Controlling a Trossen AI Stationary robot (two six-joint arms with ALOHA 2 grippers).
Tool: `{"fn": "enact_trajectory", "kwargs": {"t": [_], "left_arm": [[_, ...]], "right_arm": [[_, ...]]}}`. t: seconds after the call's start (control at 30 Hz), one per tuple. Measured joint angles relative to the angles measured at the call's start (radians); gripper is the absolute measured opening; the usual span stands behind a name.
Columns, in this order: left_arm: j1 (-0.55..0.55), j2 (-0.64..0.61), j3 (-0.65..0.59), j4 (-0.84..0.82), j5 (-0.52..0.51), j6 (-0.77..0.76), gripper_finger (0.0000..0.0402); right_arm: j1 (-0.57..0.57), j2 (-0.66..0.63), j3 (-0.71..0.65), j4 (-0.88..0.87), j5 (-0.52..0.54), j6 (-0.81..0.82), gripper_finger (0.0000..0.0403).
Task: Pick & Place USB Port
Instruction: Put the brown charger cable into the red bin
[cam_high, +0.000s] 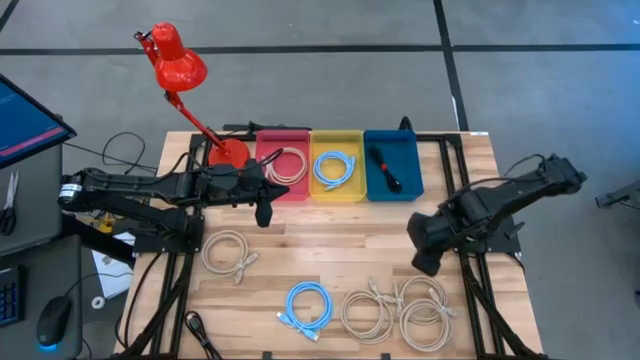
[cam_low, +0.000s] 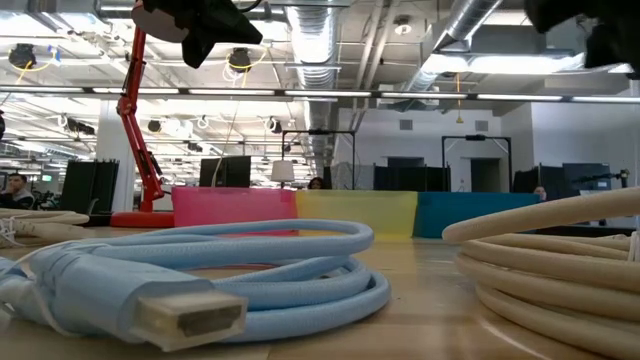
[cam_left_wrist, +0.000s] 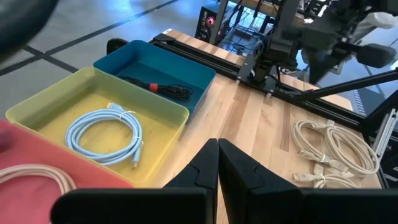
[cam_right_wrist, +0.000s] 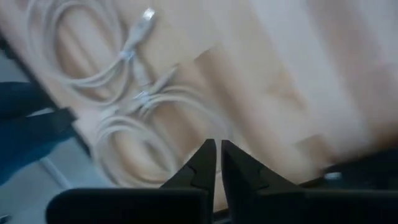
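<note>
Above the beige cables (cam_high: 415, 310), the right gripper (cam_right_wrist: 217, 163) hangs clenched and empty.
Cables look light, floppy; best pinched across bundled strands. Left gripper (cam_left_wrist: 217, 163), clenched, waits near the bins (cam_high: 336, 176).

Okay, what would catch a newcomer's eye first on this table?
Probably the red desk lamp at the table's back left corner, then the pink bin, yellow bin and blue bin in a row beside it. Coiled cables lie along the front, one light blue cable among beige ones.
</note>
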Motion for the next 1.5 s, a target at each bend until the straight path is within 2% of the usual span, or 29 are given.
{"fn": "enact_trajectory", "kwargs": {"t": [0.23,0.33,0.47,0.6,0.77,0.9,1.03,1.23,1.5], "left_arm": [[0.0,0.0,0.0,0.0,0.0,0.0,0.001],[0.0,0.0,0.0,0.0,0.0,0.0,0.001],[0.0,0.0,0.0,0.0,0.0,0.0,0.001],[0.0,0.0,0.0,0.0,0.0,0.0,0.001],[0.0,0.0,0.0,0.0,0.0,0.0,0.001],[0.0,0.0,0.0,0.0,0.0,0.0,0.001],[0.0,0.0,0.0,0.0,0.0,0.0,0.001],[0.0,0.0,0.0,0.0,0.0,0.0,0.001],[0.0,0.0,0.0,0.0,0.0,0.0,0.001]], "right_arm": [[0.121,-0.041,-0.095,0.139,-0.052,0.164,0.0006],[0.162,-0.024,-0.112,0.182,-0.115,0.18,0.0011],[0.219,0.021,-0.122,0.213,-0.154,0.195,0.0033],[0.266,0.085,-0.123,0.257,-0.168,0.196,0.0074],[0.31,0.171,-0.123,0.348,-0.169,0.196,0.0124],[0.342,0.235,-0.122,0.418,-0.169,0.196,0.0146],[0.365,0.302,-0.122,0.418,-0.165,0.196,0.0155],[0.377,0.398,-0.122,0.415,-0.089,0.196,0.0157],[0.376,0.499,-0.123,0.459,-0.089,0.188,0.0159]]}}
